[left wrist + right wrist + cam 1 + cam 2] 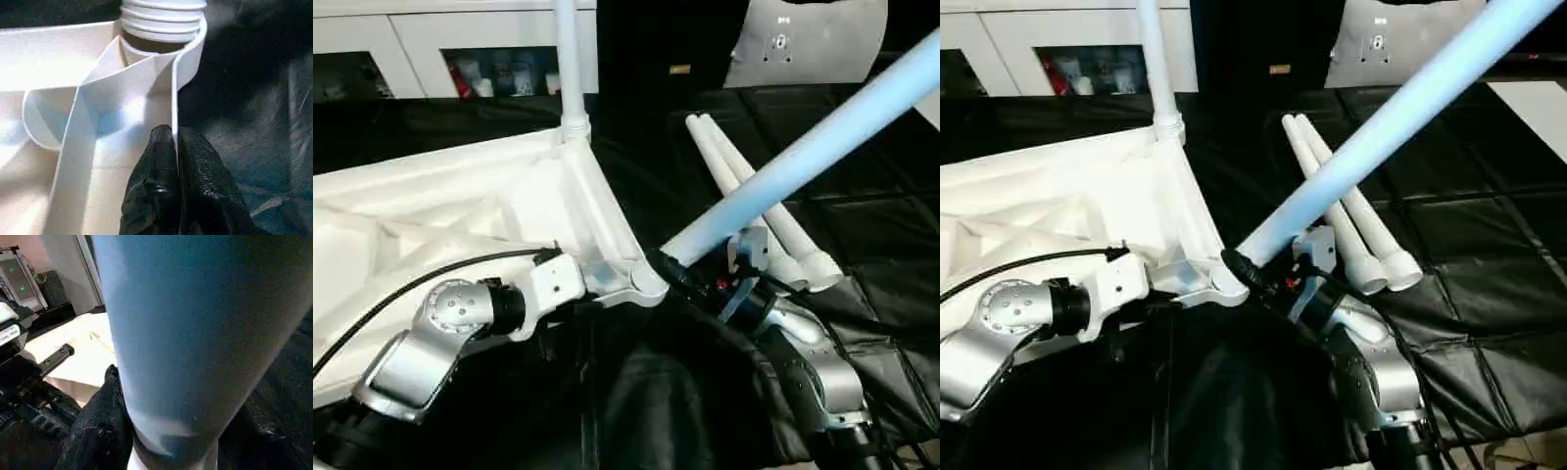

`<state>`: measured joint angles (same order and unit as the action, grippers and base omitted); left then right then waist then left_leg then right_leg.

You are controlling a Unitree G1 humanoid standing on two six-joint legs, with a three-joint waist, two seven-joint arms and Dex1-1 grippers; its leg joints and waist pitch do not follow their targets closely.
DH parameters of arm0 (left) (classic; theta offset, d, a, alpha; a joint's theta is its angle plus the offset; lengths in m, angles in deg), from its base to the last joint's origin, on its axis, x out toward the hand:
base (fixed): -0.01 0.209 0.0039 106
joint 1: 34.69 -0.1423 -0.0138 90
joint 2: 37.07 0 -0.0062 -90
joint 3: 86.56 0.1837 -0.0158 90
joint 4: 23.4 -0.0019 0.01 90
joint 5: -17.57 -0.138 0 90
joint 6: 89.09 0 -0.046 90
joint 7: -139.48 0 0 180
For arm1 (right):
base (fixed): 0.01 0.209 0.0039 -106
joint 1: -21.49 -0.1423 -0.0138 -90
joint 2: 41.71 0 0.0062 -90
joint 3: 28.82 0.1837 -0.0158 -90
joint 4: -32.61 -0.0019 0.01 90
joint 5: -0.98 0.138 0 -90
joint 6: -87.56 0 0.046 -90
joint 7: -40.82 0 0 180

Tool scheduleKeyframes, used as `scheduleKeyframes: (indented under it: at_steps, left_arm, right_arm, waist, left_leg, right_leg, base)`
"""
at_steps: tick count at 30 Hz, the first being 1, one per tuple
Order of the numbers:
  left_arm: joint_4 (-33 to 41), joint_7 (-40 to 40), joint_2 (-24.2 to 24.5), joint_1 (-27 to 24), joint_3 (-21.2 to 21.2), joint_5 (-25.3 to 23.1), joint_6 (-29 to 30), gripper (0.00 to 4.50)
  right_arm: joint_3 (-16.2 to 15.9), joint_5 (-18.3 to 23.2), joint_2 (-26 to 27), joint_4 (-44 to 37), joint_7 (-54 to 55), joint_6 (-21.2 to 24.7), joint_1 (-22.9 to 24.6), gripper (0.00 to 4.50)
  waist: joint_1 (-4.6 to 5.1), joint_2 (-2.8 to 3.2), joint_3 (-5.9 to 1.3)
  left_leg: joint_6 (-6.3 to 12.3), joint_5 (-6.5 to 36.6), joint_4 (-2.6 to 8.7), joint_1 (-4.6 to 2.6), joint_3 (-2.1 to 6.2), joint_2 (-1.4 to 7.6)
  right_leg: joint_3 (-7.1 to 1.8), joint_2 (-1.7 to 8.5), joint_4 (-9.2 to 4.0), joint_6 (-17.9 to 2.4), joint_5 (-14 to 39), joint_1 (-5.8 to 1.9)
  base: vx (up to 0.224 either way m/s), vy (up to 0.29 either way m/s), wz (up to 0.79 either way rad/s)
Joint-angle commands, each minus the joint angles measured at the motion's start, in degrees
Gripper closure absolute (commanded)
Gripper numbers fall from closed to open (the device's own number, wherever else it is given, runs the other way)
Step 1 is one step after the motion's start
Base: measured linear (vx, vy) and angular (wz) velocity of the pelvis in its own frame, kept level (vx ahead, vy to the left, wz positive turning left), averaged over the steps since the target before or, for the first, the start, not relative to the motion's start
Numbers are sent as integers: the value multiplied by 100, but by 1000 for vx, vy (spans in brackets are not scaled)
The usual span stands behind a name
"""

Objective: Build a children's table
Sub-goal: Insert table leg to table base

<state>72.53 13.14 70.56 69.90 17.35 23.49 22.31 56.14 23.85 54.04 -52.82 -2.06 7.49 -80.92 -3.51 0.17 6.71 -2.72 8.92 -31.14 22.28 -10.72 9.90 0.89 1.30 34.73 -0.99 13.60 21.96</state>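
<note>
The white table top (431,215) lies upside down on the left, ribs facing up. One white leg (568,59) stands upright in its far corner socket. My left gripper (173,134) is shut on the thin rim wall beside the near corner socket (161,24). My right gripper (674,269) is shut on the lower end of a second leg (803,147). That leg slants up to the right, with its end at the near corner socket (646,282). Two loose legs (754,196) lie side by side on the cloth behind it.
The black-covered work table (871,225) spreads out to the right and front. A white cabinet (431,49) with glass doors stands at the back left, and a flat white panel (813,39) at the back right. A black cable (431,274) runs over my left forearm.
</note>
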Motion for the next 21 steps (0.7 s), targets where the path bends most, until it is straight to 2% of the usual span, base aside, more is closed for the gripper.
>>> scheduleKeyframes:
  at_steps: [1, 2, 3, 4, 6, 8, 9, 10, 12, 14, 16, 17, 18, 19, 20, 21]
  left_arm:
    - [223, 9, 25, 343, -819, 443, 64, 394]
    - [271, 62, 12, 375, -880, 572, 111, 388]
    - [336, 127, 7, 426, -945, 760, 176, 374]
    - [378, 148, 4, 473, -982, 864, 237, 358]
    - [394, 59, -61, 615, -1075, 1037, 337, 349]
    - [332, -160, -168, 802, -1146, 1043, 418, 349]
    - [300, -254, -202, 879, -1160, 1012, 453, 317]
    - [216, -427, -273, 1021, -1167, 918, 512, 308]
    - [-13, -886, -478, 1392, -1166, 658, 596, 306]
    - [-134, -1127, -636, 1625, -1168, 576, 673, 275]
    - [-198, -1267, -738, 1770, -1177, 545, 737, 263]
    - [-264, -1449, -1064, 2062, -960, 468, 834, 257]
    - [-281, -1509, -1182, 2153, -866, 444, 856, 245]
    - [-300, -1575, -1306, 2246, -760, 412, 872, 230]
    - [-300, -1575, -1306, 2246, -760, 412, 872, 221]
    - [-117, -1488, -1584, 2316, -442, 514, 907, 214]
  right_arm:
    - [-13, -102, -207, -7, 52, 374, 73, 261]
    - [-42, -127, -234, -59, 85, 449, 25, 261]
    - [-100, -194, -282, -123, 136, 568, -45, 261]
    - [-147, -255, -316, -159, 169, 641, -91, 261]
    - [-237, -357, -374, -236, 216, 774, -166, 261]
    - [-290, -411, -406, -303, 234, 860, -218, 261]
    - [-307, -427, -416, -326, 238, 885, -236, 261]
    - [-326, -433, -422, -363, 236, 914, -262, 261]
    - [-377, -451, -438, -444, 234, 999, -336, 261]
    - [-434, -490, -470, -489, 237, 1039, -394, 261]
    - [-473, -518, -496, -526, 246, 1080, -432, 261]
    - [-534, -612, -484, -519, 313, 1126, -609, 261]
    - [-547, -631, -471, -517, 343, 1164, -678, 261]
    - [-555, -646, -454, -514, 377, 1208, -750, 261]
    - [-555, -646, -454, -514, 377, 1208, -750, 261]
    - [-572, -687, -445, -505, 425, 1315, -878, 261]
  waist:
    - [-28, 81, -462]
    - [-35, 64, -463]
    - [-55, 84, -445]
    - [-49, 61, -427]
    - [-72, 63, -385]
    - [-71, 52, -394]
    - [-86, 71, -423]
    - [-85, 68, -421]
    - [-99, 23, -453]
    - [-129, 19, -478]
    - [-152, 5, -495]
    - [-130, -26, -503]
    - [-158, -11, -538]
    - [-141, -31, -526]
    - [-167, -19, -525]
    - [-155, -23, -525]
  left_leg:
    - [331, 254, 205, -141, 164, 330]
    - [373, 160, 181, -117, 158, 322]
    - [375, 323, 171, -134, 154, 322]
    - [358, 441, 184, -136, 149, 323]
    - [253, 782, 209, -148, 150, 342]
    - [182, 878, 214, -152, 155, 343]
    - [124, 851, 200, -175, 156, 350]
    - [121, 819, 202, -161, 154, 348]
    - [154, 700, 172, -149, 148, 328]
    - [176, 588, 143, -152, 152, 326]
    - [247, 377, 118, -121, 155, 313]
    - [290, 263, 110, -82, 154, 302]
    - [334, 176, 69, -110, 157, 302]
    - [374, 124, 78, -82, 154, 303]
    - [379, 130, 70, -89, 156, 307]
    - [387, 248, 68, -82, 150, 307]
  right_leg:
    - [-256, 554, -225, -1311, -1144, -261]
    - [-247, 548, -195, -1374, -1392, -254]
    - [-234, 546, -215, -1405, -1277, -225]
    - [-232, 546, -235, -1414, -1090, -219]
    - [-240, 580, -288, -1366, -293, -211]
    - [-245, 594, -299, -1322, 17, -220]
    - [-256, 599, -294, -1263, 143, -209]
    - [-257, 594, -294, -1245, 105, -211]
    - [-261, 582, -277, -1187, -106, -228]
    - [-264, 598, -256, -1182, -268, -238]
    - [-258, 600, -218, -1212, -556, -261]
    - [-254, 592, -194, -1225, -737, -288]
    - [-250, 598, -172, -1258, -902, -282]
    - [-255, 597, -171, -1277, -964, -291]
    - [-250, 606, -173, -1292, -952, -277]
    - [-253, 610, -189, -1302, -821, -276]
  base:
    - [0, 0, 0]
    - [0, 0, 0]
    - [0, 0, 0]
    - [0, 0, 0]
    - [0, 0, 0]
    - [0, 0, 0]
    - [0, 0, 0]
    - [0, 0, 0]
    - [0, 0, 0]
    - [0, 0, 0]
    - [0, 0, 0]
    - [0, 0, 0]
    - [0, 0, 0]
    - [0, 0, 0]
    - [0, 0, 0]
    - [0, 0, 0]
